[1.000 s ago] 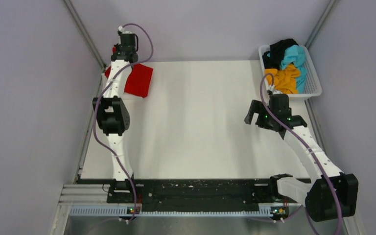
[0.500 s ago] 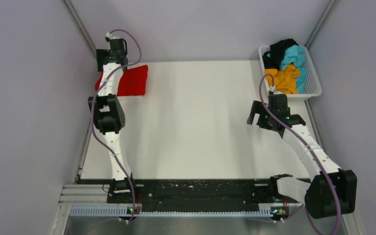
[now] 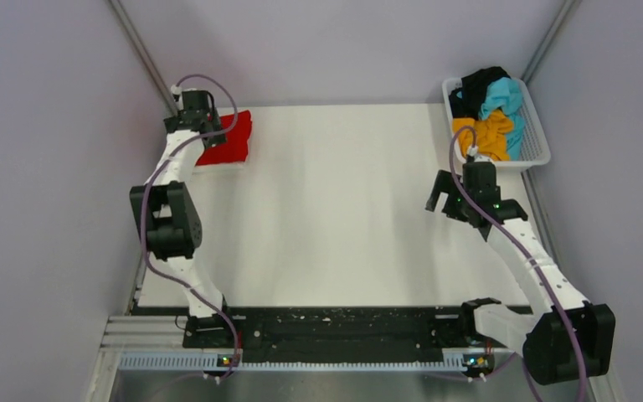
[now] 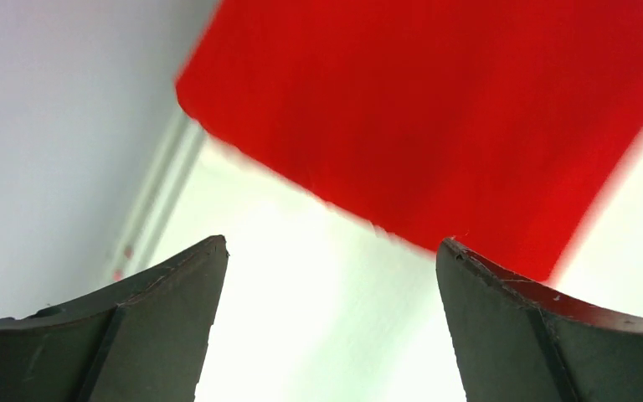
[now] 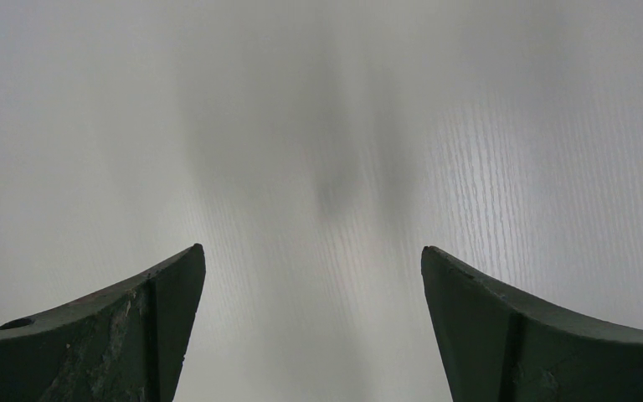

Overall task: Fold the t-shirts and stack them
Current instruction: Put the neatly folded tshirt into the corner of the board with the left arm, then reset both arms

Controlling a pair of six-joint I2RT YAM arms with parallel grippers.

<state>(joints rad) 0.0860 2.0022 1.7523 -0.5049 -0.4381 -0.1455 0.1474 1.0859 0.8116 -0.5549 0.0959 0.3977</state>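
A bright red t-shirt (image 3: 228, 141) lies folded flat at the table's far left corner. In the left wrist view the red t-shirt (image 4: 435, 109) lies just beyond my fingertips. My left gripper (image 3: 186, 122) hovers at the shirt's front edge, open (image 4: 331, 243), with only bare table between its fingers. My right gripper (image 3: 440, 193) hangs open (image 5: 311, 248) over bare table, just in front of the basket. Orange-yellow (image 3: 490, 134), turquoise (image 3: 504, 96) and black (image 3: 479, 84) t-shirts lie crumpled in the basket.
The white mesh basket (image 3: 537, 156) stands at the table's far right corner. Grey walls close in the left, back and right sides. A black rail (image 3: 335, 328) with both arm bases runs along the near edge.
My left gripper opened and let go of the red t-shirt, which now lies flatter. The left arm swung left. The right arm barely shifted.
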